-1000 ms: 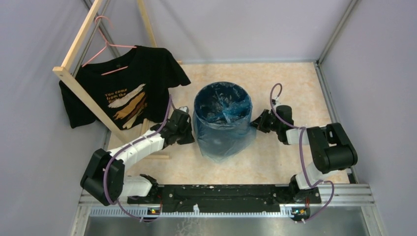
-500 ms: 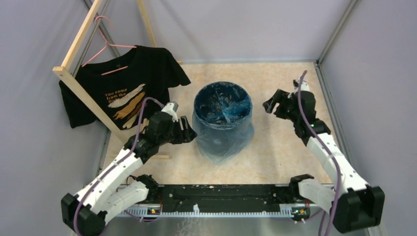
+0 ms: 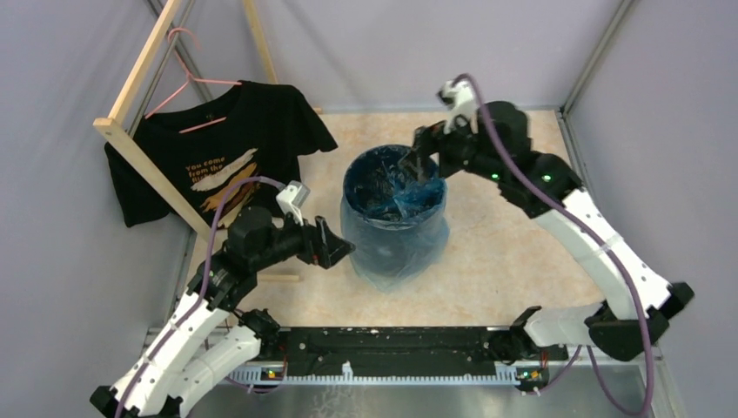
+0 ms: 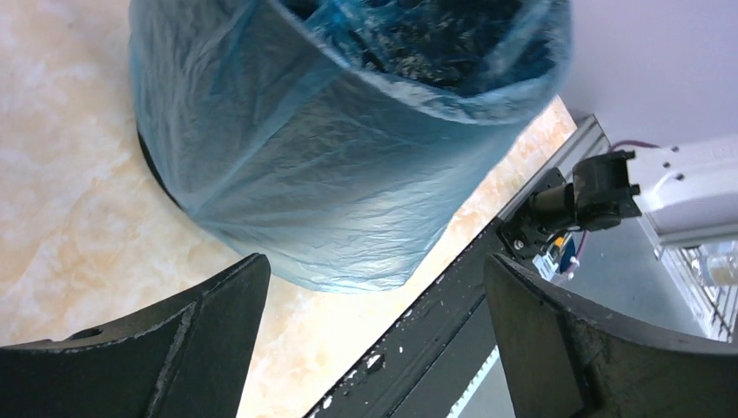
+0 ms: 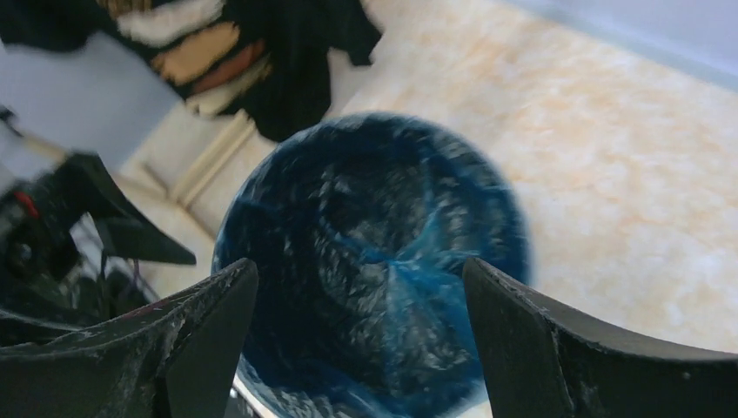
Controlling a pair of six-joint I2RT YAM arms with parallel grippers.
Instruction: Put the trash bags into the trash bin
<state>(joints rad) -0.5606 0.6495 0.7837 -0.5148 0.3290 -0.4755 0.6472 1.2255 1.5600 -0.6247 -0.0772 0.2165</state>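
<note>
The light-blue trash bag (image 3: pixel 396 235) lines the trash bin, its top folded over the rim and hanging down the outside; in the left wrist view the bag (image 4: pixel 331 157) covers nearly all of the wall. Only the bin's dark base (image 4: pixel 155 170) shows. My left gripper (image 3: pixel 341 246) (image 4: pixel 374 270) is open just left of the bin, raised beside its upper part, with nothing between its fingers. My right gripper (image 3: pixel 426 150) (image 5: pixel 358 266) is open above the bin's far right rim, looking down into the crinkled bag (image 5: pixel 374 261), holding nothing.
A black T-shirt (image 3: pixel 231 157) hangs on a pink hanger from a wooden rack (image 3: pixel 139 157) at the back left, close behind my left arm. A black base rail (image 3: pixel 392 341) runs along the near edge. Grey walls close in both sides and the back.
Both grippers were shut at the bag's sides and have opened and let go. The left one rose. The right arm rose and swung over the bin's far rim.
</note>
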